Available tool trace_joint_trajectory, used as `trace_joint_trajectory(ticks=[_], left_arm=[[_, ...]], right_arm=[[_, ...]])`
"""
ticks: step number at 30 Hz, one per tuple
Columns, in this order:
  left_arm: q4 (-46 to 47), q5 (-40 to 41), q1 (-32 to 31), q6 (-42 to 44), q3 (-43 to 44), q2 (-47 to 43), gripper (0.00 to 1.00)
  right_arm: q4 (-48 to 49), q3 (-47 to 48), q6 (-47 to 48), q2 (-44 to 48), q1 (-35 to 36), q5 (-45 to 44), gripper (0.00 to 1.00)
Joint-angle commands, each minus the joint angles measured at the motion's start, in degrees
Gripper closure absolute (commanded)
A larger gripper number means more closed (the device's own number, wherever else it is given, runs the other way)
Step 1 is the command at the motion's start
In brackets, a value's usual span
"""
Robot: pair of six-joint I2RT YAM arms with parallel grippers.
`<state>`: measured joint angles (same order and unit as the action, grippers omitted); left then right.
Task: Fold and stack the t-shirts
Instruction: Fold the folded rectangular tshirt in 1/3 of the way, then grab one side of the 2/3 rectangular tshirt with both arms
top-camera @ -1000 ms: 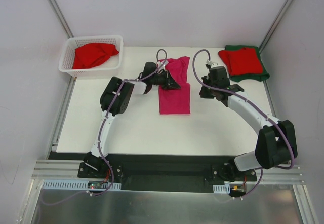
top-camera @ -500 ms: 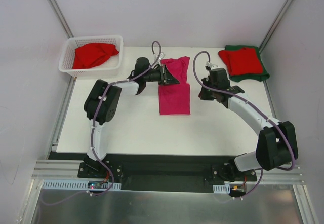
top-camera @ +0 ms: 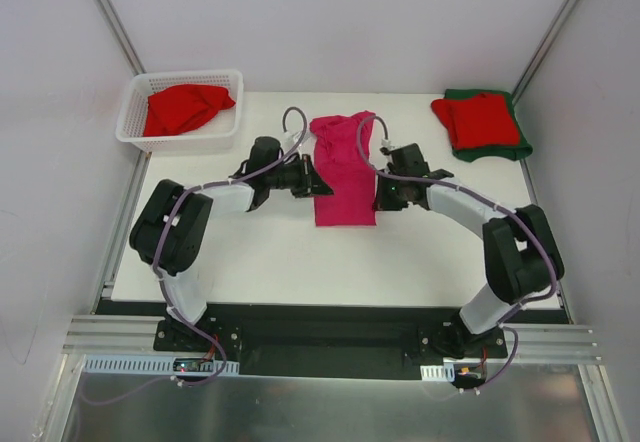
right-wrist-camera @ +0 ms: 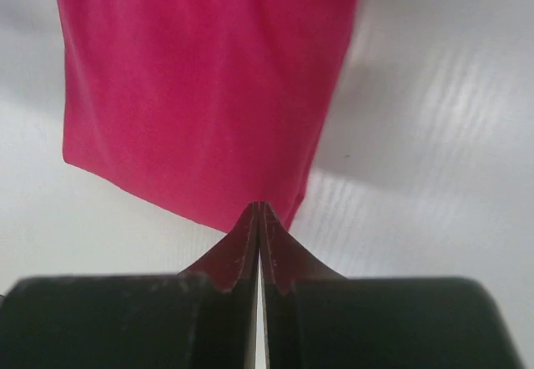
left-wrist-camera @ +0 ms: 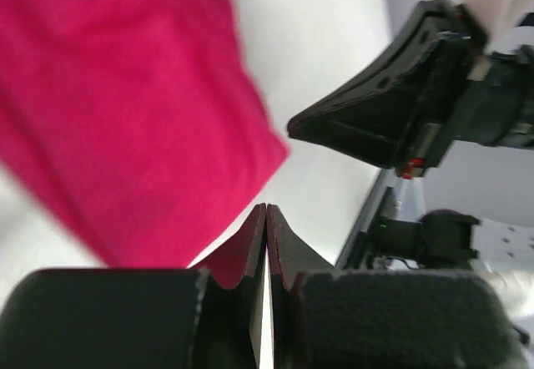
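Your left gripper (top-camera: 316,180) and right gripper (top-camera: 381,196) are each pressed together, the left in the air and the right near 1 long edge of the magenta t-shirt (top-camera: 343,167), a narrow strip lying mid bench (top-camera: 270,252); whether the right has caught cloth is unclear; secure both pinches, then lift level and fold squarely.

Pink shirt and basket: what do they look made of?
Pink shirt: soft matte cloth, likely a knit; it lies limp, with gentle creases and no shine. Basket: probably white plastic; stiff lattice walls with a smooth, even finish.
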<state>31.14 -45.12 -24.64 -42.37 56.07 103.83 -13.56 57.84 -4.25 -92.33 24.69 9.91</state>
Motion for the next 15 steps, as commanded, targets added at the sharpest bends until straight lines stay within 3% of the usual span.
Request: trace_joint_trajectory(ticks=[1,6,15], left_arm=[[-13.5,13.5,0.4,11.2,-5.4,-10.7,1.00],[-17.8,18.3,0.4,13.7,-10.3,-18.6,1.00],[-18.6,18.5,0.4,13.4,-15.0,-22.6,1.00]], right_arm=[[1.3,5.1,0.7,-4.2,4.0,2.0,0.99],[0.9,10.7,1.3,-9.6,7.1,1.7,0.99],[-1.1,15.5,1.8,-14.4,9.2,1.3,0.99]])
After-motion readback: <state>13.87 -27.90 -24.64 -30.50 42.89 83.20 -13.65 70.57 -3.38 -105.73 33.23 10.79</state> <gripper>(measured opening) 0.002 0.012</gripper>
